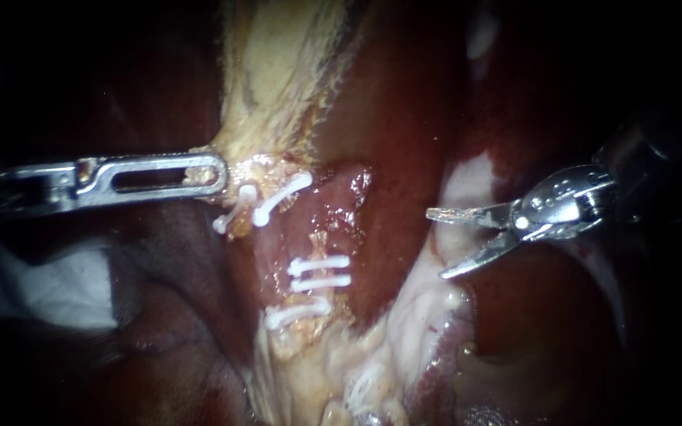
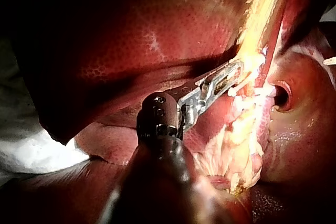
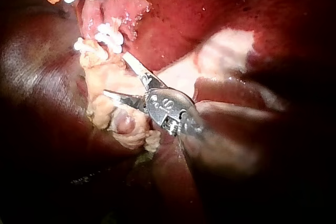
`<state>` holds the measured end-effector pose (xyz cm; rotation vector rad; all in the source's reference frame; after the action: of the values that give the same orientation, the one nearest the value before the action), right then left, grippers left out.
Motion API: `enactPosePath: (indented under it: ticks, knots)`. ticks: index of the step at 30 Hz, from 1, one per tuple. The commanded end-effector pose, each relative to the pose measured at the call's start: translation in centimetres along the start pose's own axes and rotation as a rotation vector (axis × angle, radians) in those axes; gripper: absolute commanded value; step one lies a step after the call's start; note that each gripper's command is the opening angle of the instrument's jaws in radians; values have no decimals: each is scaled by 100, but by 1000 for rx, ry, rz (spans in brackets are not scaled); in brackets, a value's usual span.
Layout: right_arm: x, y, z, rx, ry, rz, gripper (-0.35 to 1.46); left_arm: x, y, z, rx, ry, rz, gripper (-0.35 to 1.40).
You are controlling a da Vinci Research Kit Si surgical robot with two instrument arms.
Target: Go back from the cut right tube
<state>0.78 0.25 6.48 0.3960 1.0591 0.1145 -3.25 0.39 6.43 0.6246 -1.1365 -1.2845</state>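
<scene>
The right instrument (image 1: 436, 244) hangs well apart from the tube (image 1: 319, 243), off to its right in the endoscope view, over a pale patch beside the liver (image 1: 404, 118). Its jaws stand wide open with their tips pointing toward the tube, and they hold nothing. The tube runs up and down the view. Three white clips (image 1: 321, 282) cross its lower stump one above the other, and the stump's short free end points up. Two more clips (image 1: 282, 197) sit higher and slanted, with a gap of red tissue between the two groups. The left instrument (image 1: 219, 175) lies level, just beside the upper clips, its jaws closed on a yellow strand of tissue (image 1: 278, 79) that climbs away upward. In the right wrist view the clips lie ahead of the open jaws, not touching them.
</scene>
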Motion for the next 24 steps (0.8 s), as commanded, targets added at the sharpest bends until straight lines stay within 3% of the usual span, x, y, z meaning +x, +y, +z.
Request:
enactPosePath:
  ticks: [1, 11, 24]
  knots:
    - [0, 0, 1, 0, -1, 0, 143, 1, 3, 5, -5, -3, 1, -35]
    - [1, -2, 4, -5, -3, 0, 143, 9, 20, 64, -18, -3, 10, -35]
    - [3, -2, 5, -7, 0, 2, 143, 8, 28, 66, -17, 1, 12, -35]
